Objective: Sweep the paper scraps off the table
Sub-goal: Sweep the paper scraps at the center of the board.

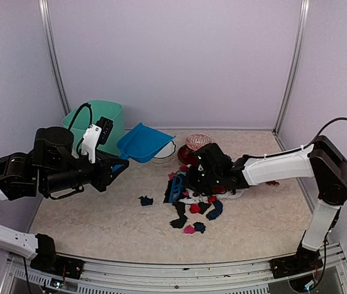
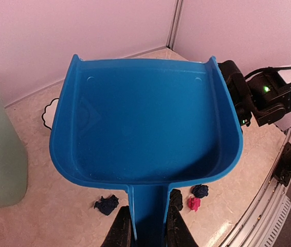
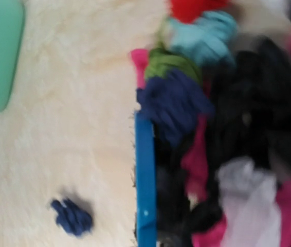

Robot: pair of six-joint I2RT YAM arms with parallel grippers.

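The scraps (image 1: 199,205) lie in one loose heap right of centre in the top view, on the worktop (image 1: 100,226), with a lone blue scrap (image 1: 145,200) apart to the left. The right pincer (image 1: 189,179) is at the heap's upper left edge, clenched on the brush (image 1: 175,188). The brush's long axis runs roughly top to bottom in that view and in the right wrist view, where the heap is packed against its right side and bare worktop lies to its left.

The left pincer (image 1: 117,166) is clenched on the handle of the dustpan (image 1: 144,142). The pan is held up off the worktop at upper left of the heap, mouth pointing away from the arm, and looks empty.

So the brush sits between heap and pan. The right arm is much the nearer to the scraps. For a stroke toward the pan, I judge the brush must get round to the heap's right side, and the pan must come down with its lip on the worktop just left of the heap.
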